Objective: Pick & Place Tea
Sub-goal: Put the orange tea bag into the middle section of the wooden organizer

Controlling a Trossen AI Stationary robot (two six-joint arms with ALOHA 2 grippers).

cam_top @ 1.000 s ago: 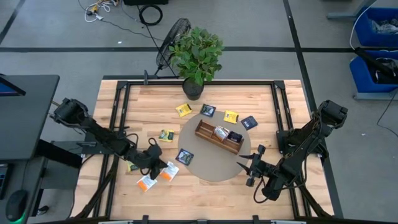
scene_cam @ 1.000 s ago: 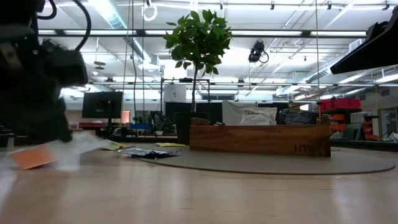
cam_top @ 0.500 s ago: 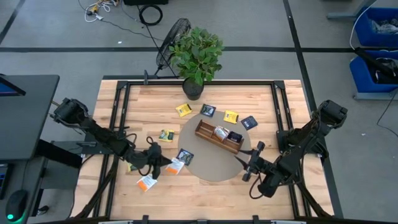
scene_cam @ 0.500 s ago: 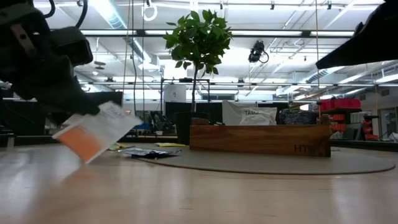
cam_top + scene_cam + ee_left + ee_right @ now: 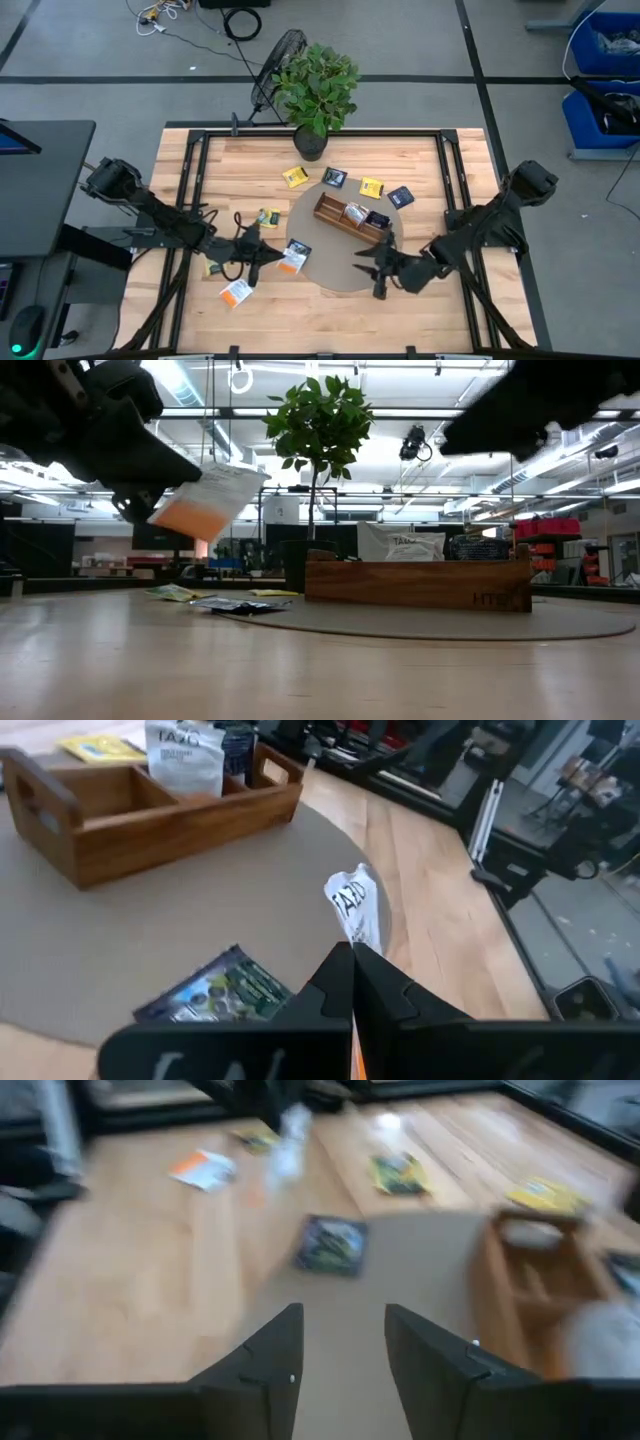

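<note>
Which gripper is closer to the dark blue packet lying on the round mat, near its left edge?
Left. The left gripper holds a white-and-orange packet lifted right beside the dark blue packet. The right gripper hovers open over the mat, farther off.

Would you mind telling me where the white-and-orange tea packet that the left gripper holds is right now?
In the high view, the white-and-orange packet hangs in the left gripper at the round mat's left edge, beside the dark packet.

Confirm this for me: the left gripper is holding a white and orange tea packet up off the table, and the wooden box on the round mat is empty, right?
Not quite. The left gripper does hold the white and orange tea packet off the table, but the wooden box isn't empty: the left wrist view shows packets standing in its compartments.
</note>
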